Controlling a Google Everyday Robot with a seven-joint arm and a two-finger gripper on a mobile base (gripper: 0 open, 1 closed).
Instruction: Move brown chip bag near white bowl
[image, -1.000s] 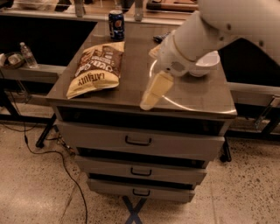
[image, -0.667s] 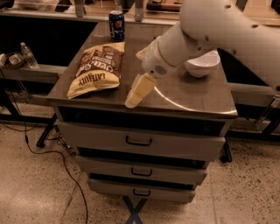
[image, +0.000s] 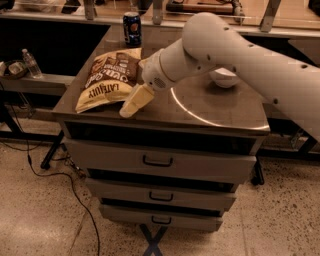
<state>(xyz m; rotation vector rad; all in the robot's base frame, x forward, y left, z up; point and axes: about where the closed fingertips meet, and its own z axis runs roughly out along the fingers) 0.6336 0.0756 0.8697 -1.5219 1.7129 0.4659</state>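
The brown chip bag (image: 109, 79) lies flat on the left part of the metal cabinet top (image: 220, 112), dark brown at its far end and tan-yellow at its near end. The white bowl (image: 224, 77) stands at the back right of the top, mostly hidden behind my arm. My gripper (image: 131, 103) hangs low over the top just right of the bag's near corner, pointing down and to the left. It is close to the bag, and I cannot tell whether it touches it.
A dark blue drink can (image: 132, 29) stands at the back edge of the top, behind the bag. The cabinet has three drawers (image: 157, 161) below. A plastic bottle (image: 31, 63) stands on a low shelf to the left. Cables run over the floor at the left.
My arm has swung left across the cabinet top, from in front of the bowl to the right side of the chip bag. Bag, bowl and can have not moved.
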